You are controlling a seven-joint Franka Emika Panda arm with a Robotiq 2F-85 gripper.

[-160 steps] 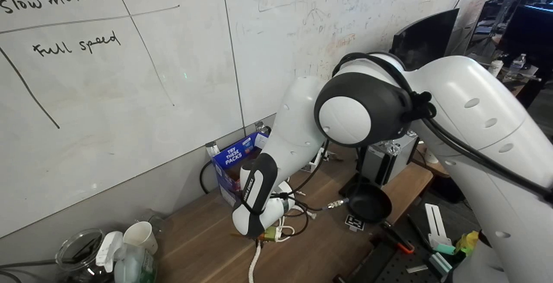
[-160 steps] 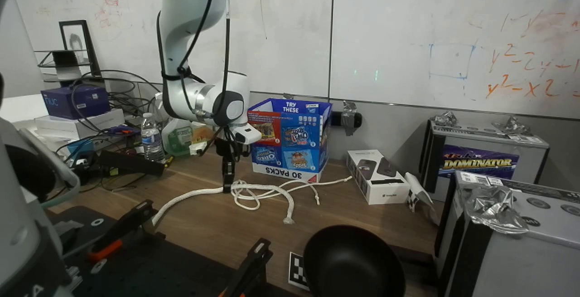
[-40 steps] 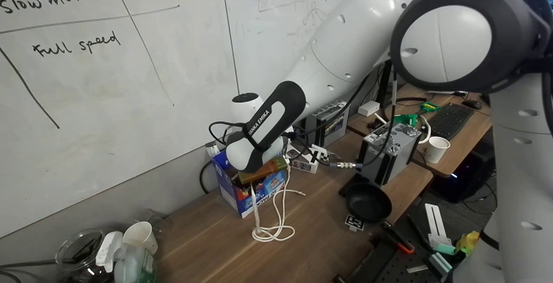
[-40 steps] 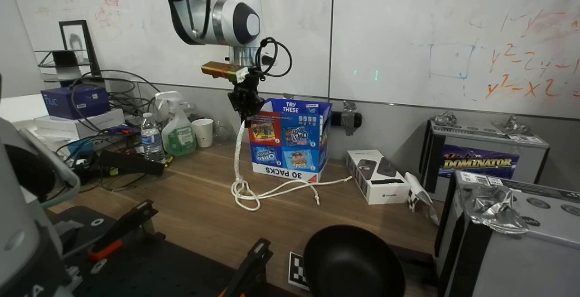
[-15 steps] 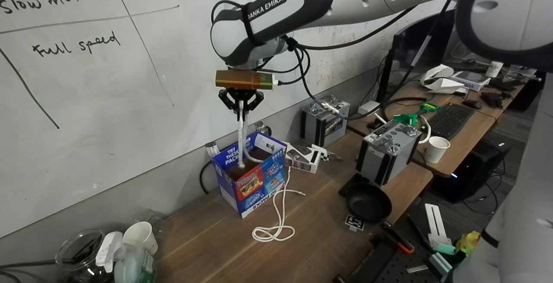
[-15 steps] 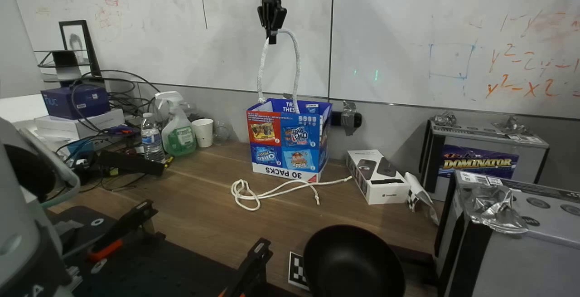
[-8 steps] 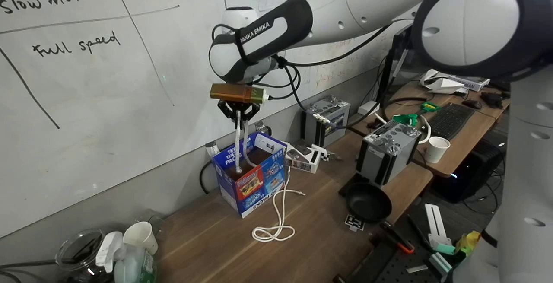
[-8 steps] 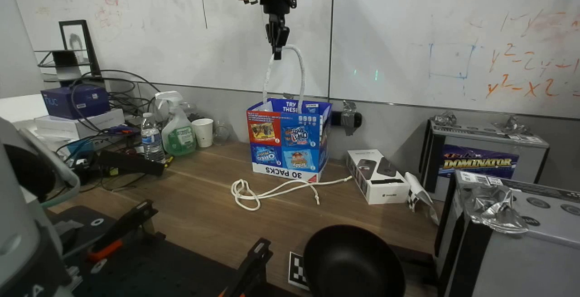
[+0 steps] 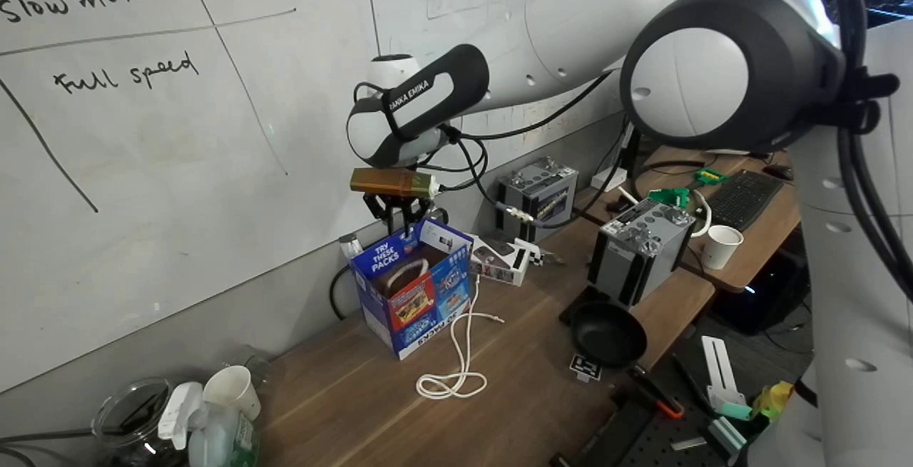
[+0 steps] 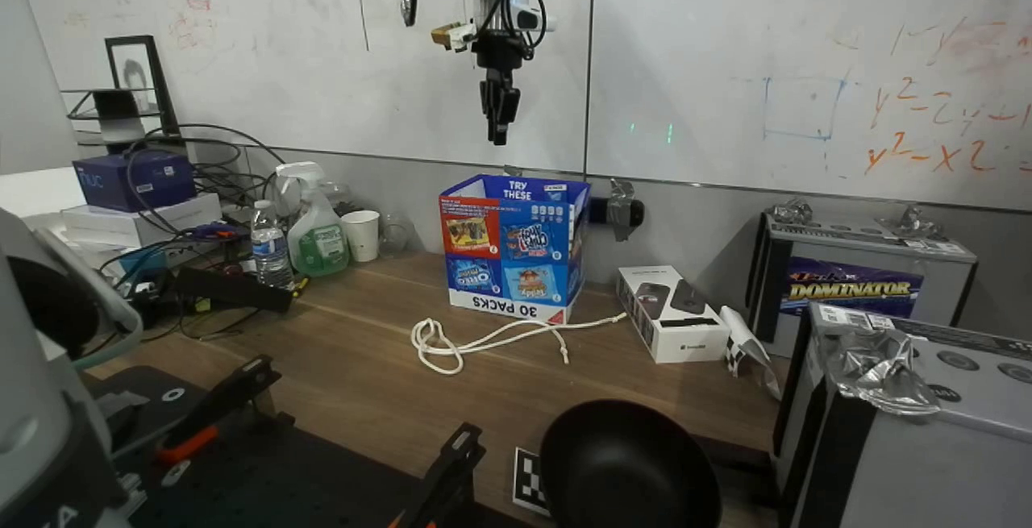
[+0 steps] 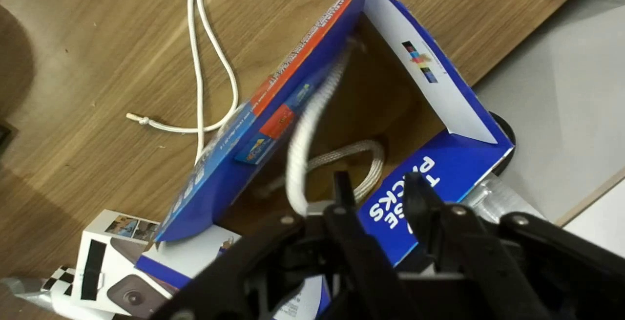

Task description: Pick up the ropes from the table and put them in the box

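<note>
A thick white rope (image 9: 410,269) lies inside the blue snack box (image 9: 451,285). In the wrist view the rope (image 11: 302,139) curves along the box's inner wall (image 11: 415,66); part is hidden behind the gripper. In an exterior view the front of the box (image 10: 516,254) hides this rope. A thinner white rope lies loosely coiled on the table in front of the box, seen in both exterior views (image 9: 463,360) (image 10: 484,342) and the wrist view (image 11: 197,66). My gripper (image 11: 377,183) is open and empty, above the box (image 10: 500,139), with fingers pointing down (image 9: 399,229).
A white phone-type box (image 10: 685,326) stands beside the snack box, near the thin rope's end. A black pan (image 10: 629,463) and grey machines (image 10: 887,431) stand nearer. A spray bottle (image 10: 318,230) and paper cup (image 10: 361,235) stand on another side. The whiteboard (image 10: 726,68) is behind.
The thick rope went from the table up and over the box in the gripper. In the last half second the gripper lowered, opened, and the rope dropped inside. The thin rope stayed put recently.
</note>
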